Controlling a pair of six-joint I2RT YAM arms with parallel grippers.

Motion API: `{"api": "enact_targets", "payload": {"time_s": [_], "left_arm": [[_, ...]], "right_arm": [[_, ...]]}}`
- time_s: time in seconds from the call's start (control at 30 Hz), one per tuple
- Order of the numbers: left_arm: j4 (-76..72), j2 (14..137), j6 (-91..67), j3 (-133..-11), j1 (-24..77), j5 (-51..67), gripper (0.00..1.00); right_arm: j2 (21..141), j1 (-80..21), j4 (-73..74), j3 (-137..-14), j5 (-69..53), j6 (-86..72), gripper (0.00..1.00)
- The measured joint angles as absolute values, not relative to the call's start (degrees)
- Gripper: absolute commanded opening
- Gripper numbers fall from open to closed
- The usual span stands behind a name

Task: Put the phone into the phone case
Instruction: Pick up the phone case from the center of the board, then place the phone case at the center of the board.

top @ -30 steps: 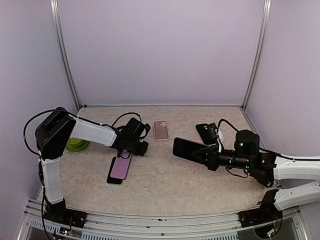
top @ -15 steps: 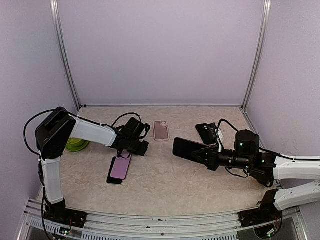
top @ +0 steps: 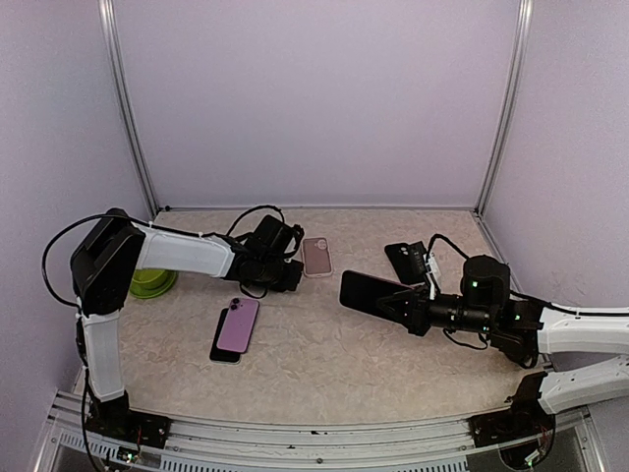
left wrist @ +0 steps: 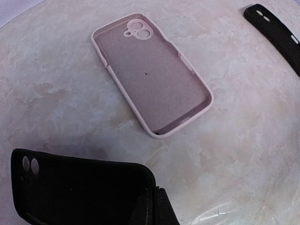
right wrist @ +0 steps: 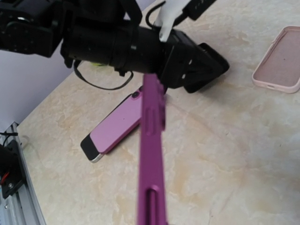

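A: Phone pinched edge-up in closed right gripper, held above table at right. Cased yet?

B: Not yet. Grips black case in clamped left gripper, just near of empty pink case at far centre. Leaves, at a guess, bringing phone and case together, then pressing home.

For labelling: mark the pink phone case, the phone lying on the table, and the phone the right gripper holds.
pink phone case (left wrist: 152,77): left wrist view, inner floor
lying phone (right wrist: 115,124): right wrist view, purple back
held phone (right wrist: 151,159): right wrist view, side edge
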State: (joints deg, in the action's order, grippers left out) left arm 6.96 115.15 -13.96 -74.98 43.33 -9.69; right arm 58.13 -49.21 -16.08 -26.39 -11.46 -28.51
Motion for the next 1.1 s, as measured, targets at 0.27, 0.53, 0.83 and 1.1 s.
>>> {"api": "enact_targets", "payload": {"time_s": [0.27, 0.53, 0.83, 1.1], "left_arm": [[9.0, 115.2, -20.3, -78.4, 45.5, -9.4, 0.03], [13.0, 115.2, -27.7, -80.1, 50.3, -9.0, 0.03], [16.3, 115.1, -35.0, -83.1, 57.5, -8.9, 0.03], [16.4, 115.7, -40.1, -83.7, 61.1, -6.4, 0.07]], "right_arm": [[55.4, -49.2, -15.2, -26.4, -10.5, -28.3, 0.0], [51.2, -49.2, -12.5, -26.4, -8.4, -27.4, 0.0], [48.1, -49.2, -9.8, -26.4, -6.1, -26.4, 0.0], [44.8, -49.2, -8.8, -26.4, -4.8, -26.3, 0.0]]}}
